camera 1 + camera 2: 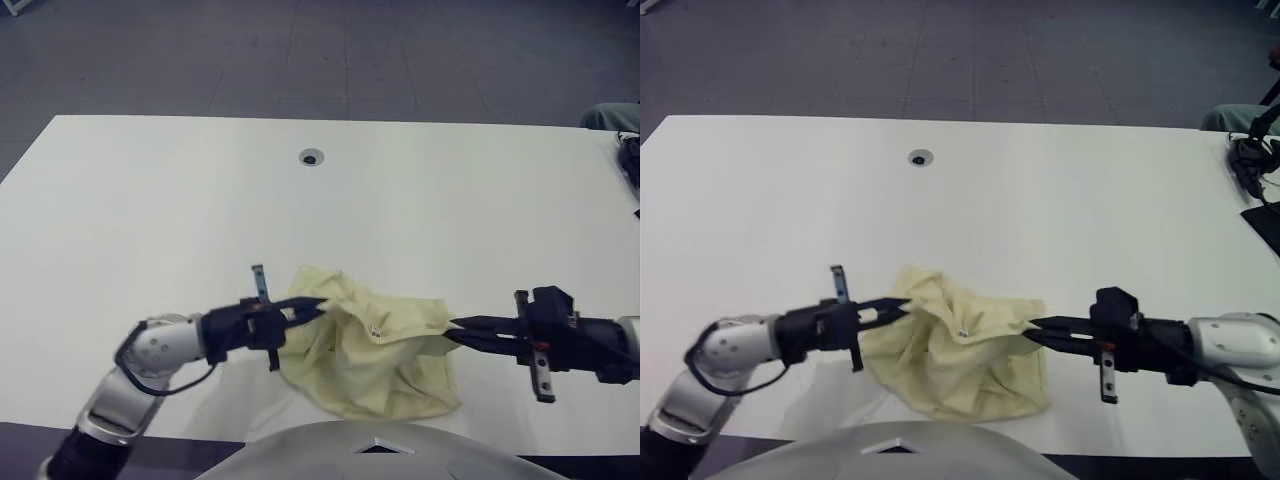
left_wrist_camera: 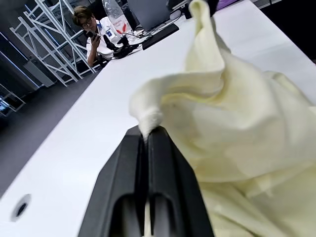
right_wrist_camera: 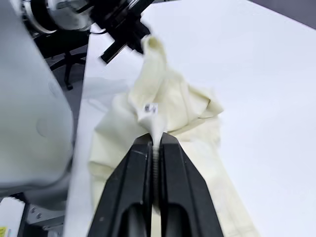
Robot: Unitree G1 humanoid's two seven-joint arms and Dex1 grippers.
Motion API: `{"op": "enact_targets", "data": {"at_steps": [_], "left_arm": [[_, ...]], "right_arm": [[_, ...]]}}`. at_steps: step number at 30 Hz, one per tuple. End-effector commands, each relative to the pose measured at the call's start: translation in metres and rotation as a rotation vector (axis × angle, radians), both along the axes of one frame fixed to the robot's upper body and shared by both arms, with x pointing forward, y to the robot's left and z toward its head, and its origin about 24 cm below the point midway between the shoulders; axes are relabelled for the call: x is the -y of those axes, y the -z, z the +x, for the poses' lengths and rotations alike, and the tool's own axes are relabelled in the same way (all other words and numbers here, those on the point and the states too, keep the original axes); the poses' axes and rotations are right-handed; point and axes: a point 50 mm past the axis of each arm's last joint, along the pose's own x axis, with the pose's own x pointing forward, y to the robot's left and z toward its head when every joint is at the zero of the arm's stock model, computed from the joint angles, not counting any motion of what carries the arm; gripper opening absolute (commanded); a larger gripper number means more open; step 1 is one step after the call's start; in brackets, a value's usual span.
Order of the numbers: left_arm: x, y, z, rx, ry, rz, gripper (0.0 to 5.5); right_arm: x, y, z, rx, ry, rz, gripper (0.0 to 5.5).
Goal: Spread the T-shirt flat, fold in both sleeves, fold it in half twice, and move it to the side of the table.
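A pale yellow T-shirt [image 1: 370, 345] lies crumpled near the front edge of the white table [image 1: 320, 220]. My left gripper [image 1: 318, 305] is shut on a fold at the shirt's left edge, seen close in the left wrist view [image 2: 148, 131]. My right gripper [image 1: 452, 328] is shut on a fold at the shirt's right edge; in the right wrist view [image 3: 155, 140] the cloth is pinched between its fingers. The shirt [image 1: 960, 345] hangs bunched between the two grippers, its lower part resting on the table.
A round cable hole [image 1: 311, 157] sits in the table at the back centre. Dark cables and gear [image 1: 1250, 165] lie at the far right edge. Wide bare table surface stretches behind and to both sides of the shirt.
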Motion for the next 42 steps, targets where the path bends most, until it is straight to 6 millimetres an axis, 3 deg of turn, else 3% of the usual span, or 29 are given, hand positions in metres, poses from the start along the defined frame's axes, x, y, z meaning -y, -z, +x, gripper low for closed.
{"op": "enact_targets", "data": {"at_steps": [1,6,10,15,20,26,29,33,35,37,40,42], "left_arm": [[-0.017,-0.012,-0.029,-0.083,0.147,0.163,0.00],[-0.035,0.015,-0.061,-0.291,0.244,0.404,0.00],[-0.034,0.042,-0.075,-0.389,0.272,0.500,0.00],[-0.037,0.081,-0.072,-0.423,0.239,0.661,0.00],[-0.030,0.101,-0.058,-0.406,0.237,0.697,0.00],[-0.008,0.129,-0.026,-0.362,0.124,0.636,0.00],[0.000,0.139,0.000,-0.366,0.045,0.599,0.00],[0.010,0.158,0.055,-0.388,-0.150,0.560,0.00],[0.010,0.162,0.089,-0.343,-0.283,0.572,0.00],[0.014,0.154,0.126,-0.269,-0.444,0.533,0.00],[0.034,0.121,0.169,-0.042,-0.602,0.426,0.00],[0.046,0.087,0.187,0.126,-0.631,0.313,0.00]], "right_arm": [[-0.010,-0.007,-0.023,-0.081,-0.114,-0.038,0.02],[-0.020,0.014,-0.046,-0.234,-0.209,-0.163,0.02],[-0.021,0.047,-0.037,-0.228,-0.204,-0.288,0.02],[-0.031,0.075,-0.016,-0.213,-0.180,-0.339,0.02],[-0.037,0.102,0.004,-0.196,-0.113,-0.453,0.02],[-0.037,0.134,0.029,-0.223,-0.026,-0.536,0.02],[-0.030,0.146,0.058,-0.206,0.081,-0.571,0.02],[-0.020,0.151,0.115,-0.104,0.275,-0.596,0.02],[-0.017,0.145,0.150,0.007,0.382,-0.600,0.02],[-0.017,0.129,0.184,0.131,0.494,-0.567,0.02],[-0.025,0.087,0.224,0.417,0.627,-0.435,0.02],[-0.034,0.053,0.237,0.544,0.684,-0.278,0.02]]}}
